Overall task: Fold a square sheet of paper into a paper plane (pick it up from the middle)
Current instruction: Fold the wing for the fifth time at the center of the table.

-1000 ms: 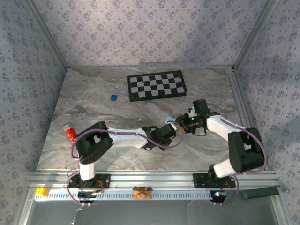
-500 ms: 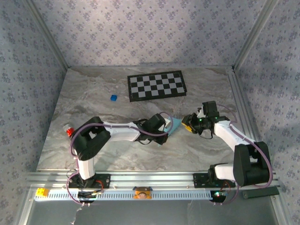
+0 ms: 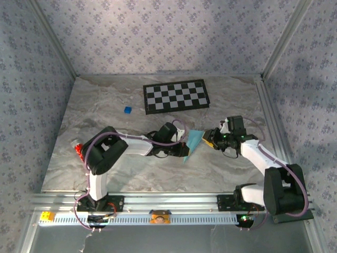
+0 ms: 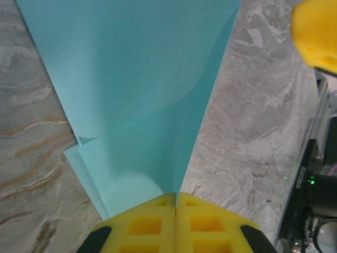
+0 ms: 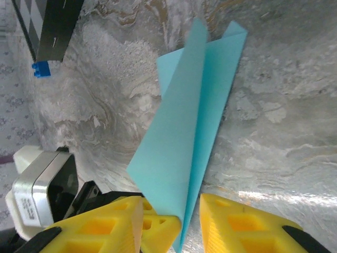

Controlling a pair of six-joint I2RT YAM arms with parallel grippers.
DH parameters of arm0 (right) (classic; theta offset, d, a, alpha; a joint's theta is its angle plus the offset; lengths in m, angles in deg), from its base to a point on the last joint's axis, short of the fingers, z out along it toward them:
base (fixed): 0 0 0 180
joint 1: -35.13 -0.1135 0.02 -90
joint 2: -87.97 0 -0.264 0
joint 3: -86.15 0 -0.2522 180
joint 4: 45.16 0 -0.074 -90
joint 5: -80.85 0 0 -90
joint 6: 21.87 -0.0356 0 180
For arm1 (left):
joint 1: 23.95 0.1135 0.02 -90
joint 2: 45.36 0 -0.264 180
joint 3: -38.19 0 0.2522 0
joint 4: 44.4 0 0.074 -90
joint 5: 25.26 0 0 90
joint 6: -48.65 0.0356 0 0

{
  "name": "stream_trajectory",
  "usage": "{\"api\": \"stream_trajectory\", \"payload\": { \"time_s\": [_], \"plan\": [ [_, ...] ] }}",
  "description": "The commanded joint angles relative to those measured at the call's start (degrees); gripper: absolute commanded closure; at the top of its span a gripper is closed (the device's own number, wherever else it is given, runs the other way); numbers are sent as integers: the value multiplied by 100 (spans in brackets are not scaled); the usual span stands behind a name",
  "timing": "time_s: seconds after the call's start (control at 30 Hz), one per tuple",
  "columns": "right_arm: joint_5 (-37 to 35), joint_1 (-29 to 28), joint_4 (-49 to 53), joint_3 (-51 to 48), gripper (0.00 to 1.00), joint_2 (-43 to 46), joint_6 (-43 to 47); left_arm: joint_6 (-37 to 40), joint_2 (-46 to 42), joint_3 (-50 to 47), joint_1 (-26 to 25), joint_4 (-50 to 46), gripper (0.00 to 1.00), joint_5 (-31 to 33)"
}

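The light-blue paper [image 3: 194,141], folded into a long narrow wedge, hangs on the near side of the checkerboard [image 3: 176,96], well apart, level with its right half. The left claw [image 4: 175,203] is pressed together, pinching the paper where it narrows. The right claw [image 5: 171,204] stands spread with nothing between its fingers. If it closes off the crease or tugs against the left, the layers could skew or tear.

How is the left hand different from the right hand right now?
The left hand is shut, pinching the folded blue paper; the right hand stands open, gripping nothing. The left hand reaches in from the paper's left, the right hand from its right. Both have yellow fingers.
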Motion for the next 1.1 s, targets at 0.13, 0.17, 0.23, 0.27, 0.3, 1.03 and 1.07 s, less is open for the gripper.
{"api": "stream_trajectory", "payload": {
  "time_s": [0.13, 0.17, 0.23, 0.27, 0.3, 1.03, 1.07],
  "plan": [
    [-295, -244, -497, -266, 67, 401, 279, -679, 379, -149, 79, 1034, 100, -596],
    [-243, -222, -446, -257, 67, 380, 334, -754, 432, -164, 89, 1141, 100, -625],
    [-91, -188, -406, -260, 68, 304, 377, -901, 508, -201, 103, 1353, 100, -655],
    [20, -165, -433, -265, 68, 248, 368, -996, 545, -228, 104, 1478, 100, -666],
    [128, -154, -471, -279, 68, 182, 351, -1060, 566, -249, 112, 1562, 100, -665],
    [655, -203, -1306, -415, 75, -692, 285, -2564, 1082, -428, 141, 3218, 100, -775],
    [678, -208, -1346, -413, 76, -719, 277, -2596, 1102, -430, 142, 3226, 100, -760]
  ]
}}
